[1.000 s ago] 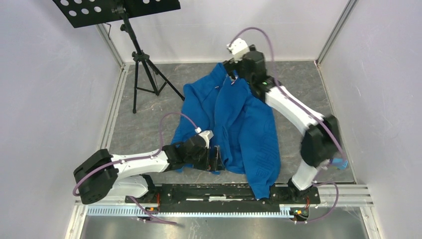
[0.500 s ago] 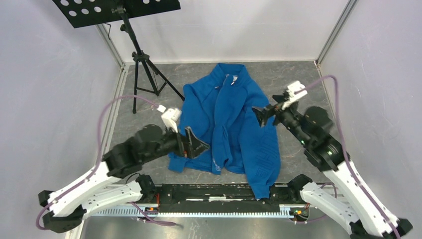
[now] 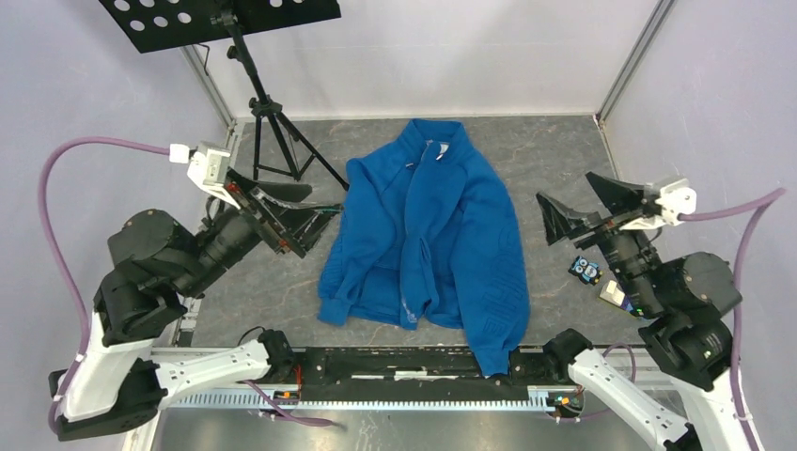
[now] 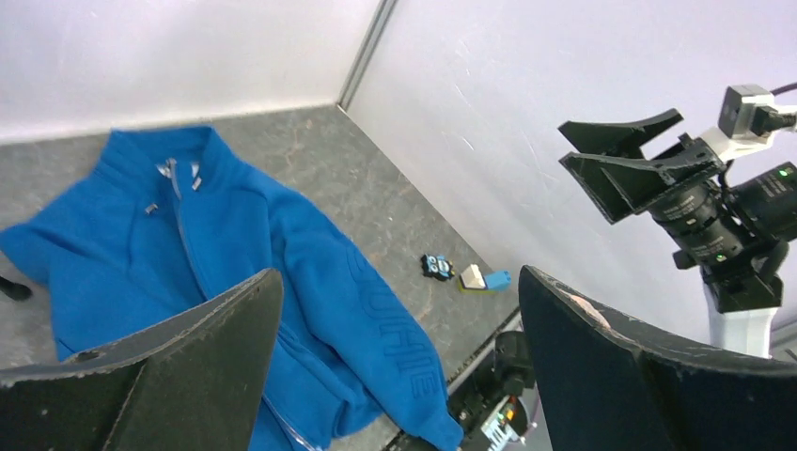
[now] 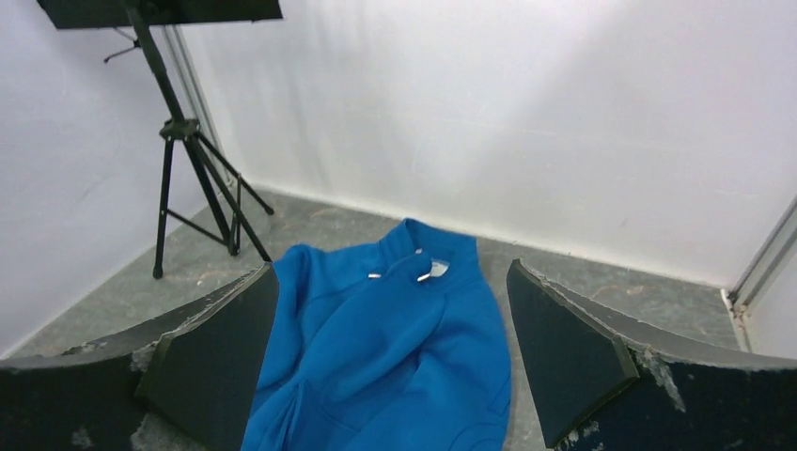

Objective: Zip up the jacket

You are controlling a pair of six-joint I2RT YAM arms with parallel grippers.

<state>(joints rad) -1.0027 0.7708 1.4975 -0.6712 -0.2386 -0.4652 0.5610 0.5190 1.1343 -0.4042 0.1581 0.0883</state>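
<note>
The jacket point(image 3: 423, 235) is lying flat in the centre of the top view, collar toward the upper edge and hem toward the arm bases at the bottom, so its zip line is running top to bottom between the two arms. The left gripper point(image 3: 315, 202), at centre left, is pointing rightward at it, jaws spread wide and gripping nothing. The right gripper point(image 3: 567, 193), at centre right, is gaping likewise and pointing leftward (neither is touching cloth). The left gripper is sitting nearer. A tripod stand point(image 3: 268, 122) is standing at upper left and a small blue-and-black object point(image 3: 585, 271) is lying at right; neither is blocking the zip. The hem is lying rumpled, and the slider is too small to find.
</note>
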